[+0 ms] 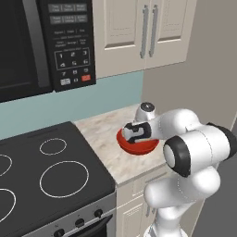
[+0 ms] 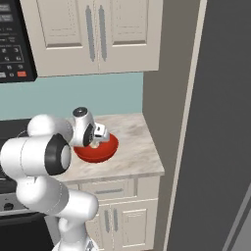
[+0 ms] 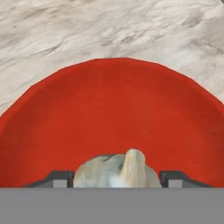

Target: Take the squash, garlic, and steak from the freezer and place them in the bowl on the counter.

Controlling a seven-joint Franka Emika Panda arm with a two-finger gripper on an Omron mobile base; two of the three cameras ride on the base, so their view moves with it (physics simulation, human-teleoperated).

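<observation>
The red bowl (image 3: 113, 109) sits on the beige marble counter (image 1: 104, 134), near its middle. My gripper (image 3: 116, 180) hangs just above the bowl (image 1: 139, 148), pointing down into it, and is shut on the garlic (image 3: 116, 170). The off-white bulb fills the gap between the two dark fingertips (image 3: 61, 178). From the right base view the hand (image 2: 99, 133) hovers over the bowl (image 2: 103, 151). The grey freezer (image 2: 220, 122) rises at the counter's right end. The squash and the steak are out of view.
A black stovetop (image 1: 55, 171) borders the counter on the left, with a microwave (image 1: 41, 41) above it. Cream wall cabinets (image 1: 143, 32) hang over the counter. My own arm (image 1: 194, 152) stands in front of the counter's edge.
</observation>
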